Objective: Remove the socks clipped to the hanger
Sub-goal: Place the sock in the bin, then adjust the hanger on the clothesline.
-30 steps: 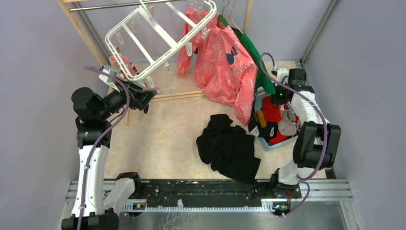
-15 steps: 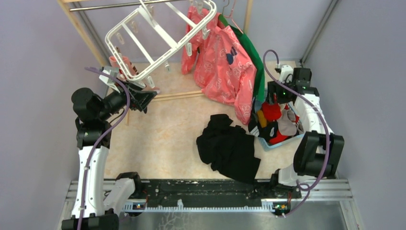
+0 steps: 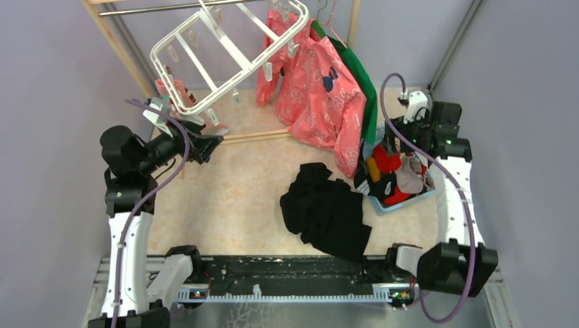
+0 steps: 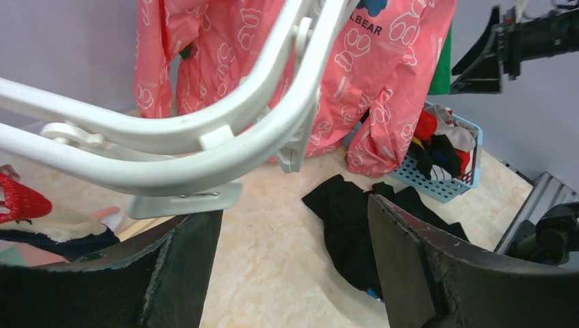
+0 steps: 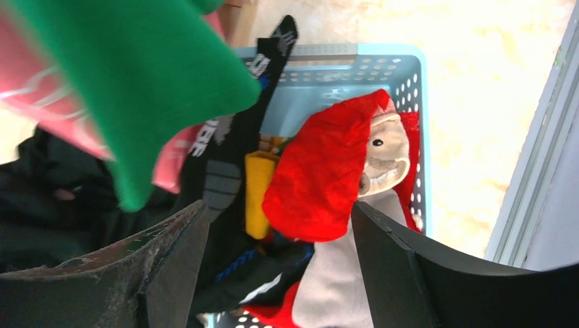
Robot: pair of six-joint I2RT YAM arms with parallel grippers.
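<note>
Left pincer [image 4: 293, 225] wide near tilted white hanger [image 4: 205, 116]; right pincer [image 5: 276, 215] wide over red sock [image 5: 321, 178] in basket [image 5: 341, 75].

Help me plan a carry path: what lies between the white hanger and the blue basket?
In the top view, the hanging pink shirt and a green garment beside it lie between the hanger and the basket.

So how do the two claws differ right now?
The left claw points at the white hanger; the right claw hangs over the blue basket. The left claw faces plastic bars and a clip, the right claw a heap of socks. Both stand open, holding nothing.
</note>
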